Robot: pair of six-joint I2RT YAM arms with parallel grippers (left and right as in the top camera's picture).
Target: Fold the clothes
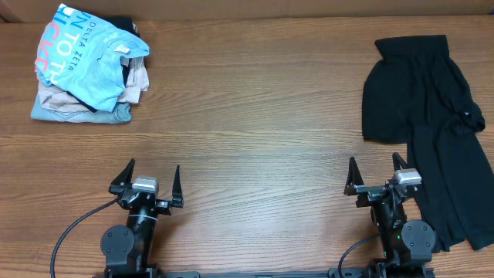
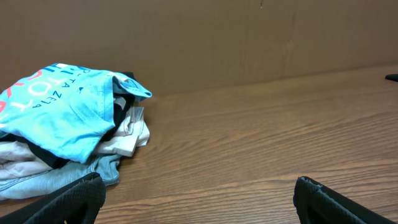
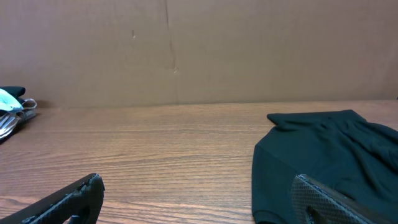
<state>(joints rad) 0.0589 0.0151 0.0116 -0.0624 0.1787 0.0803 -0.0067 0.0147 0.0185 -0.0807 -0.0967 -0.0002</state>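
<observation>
The clothes (image 1: 432,123), one plain black garment, lie loosely spread at the table's right side, reaching from the far edge to the near edge. In the right wrist view the same black fabric (image 3: 323,155) covers the lower right part. My right gripper (image 1: 376,171) stands open at the near edge, just left of the garment's lower part, with nothing between its fingers (image 3: 329,199). My left gripper (image 1: 149,176) is open too, near the front edge on the left, far from the black garment. Its fingers (image 2: 74,199) hold nothing.
A pile of folded garments (image 1: 89,66) sits at the far left, topped by a light blue lettered T-shirt (image 2: 59,106) over beige pieces. A brown cardboard wall (image 3: 199,50) backs the wooden table (image 1: 255,116).
</observation>
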